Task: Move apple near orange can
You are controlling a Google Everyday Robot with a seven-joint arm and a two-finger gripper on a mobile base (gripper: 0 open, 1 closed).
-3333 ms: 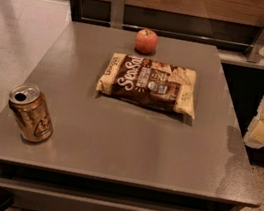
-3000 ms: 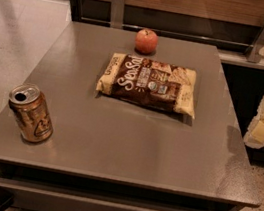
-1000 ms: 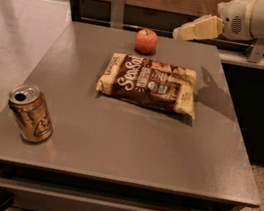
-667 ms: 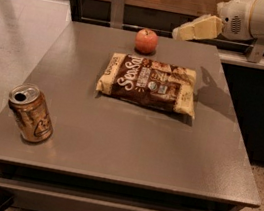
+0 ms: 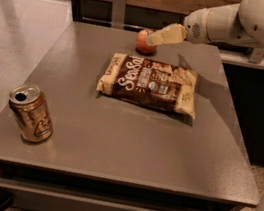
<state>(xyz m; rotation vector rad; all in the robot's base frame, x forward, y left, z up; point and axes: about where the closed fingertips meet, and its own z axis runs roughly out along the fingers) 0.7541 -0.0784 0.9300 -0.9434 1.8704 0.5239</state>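
Observation:
The small red-orange apple [image 5: 143, 40] sits at the far edge of the grey table [image 5: 115, 140], near the middle. My gripper [image 5: 159, 35] comes in from the upper right and its cream-coloured tip overlaps the apple's right side. The orange can [image 5: 31, 113] stands upright at the table's front left corner, its silver top open. The can is far from the apple, with the snack bag between them.
A brown-and-cream snack bag [image 5: 150, 83] lies flat in the middle of the table, just in front of the apple. A dark wall and a metal post [image 5: 118, 6] stand behind the table. My arm [image 5: 257, 25] fills the upper right.
My arm has swung from the right side of the table to the far edge and then moved left, so the gripper now reaches the apple. The apple, bag and can have not moved.

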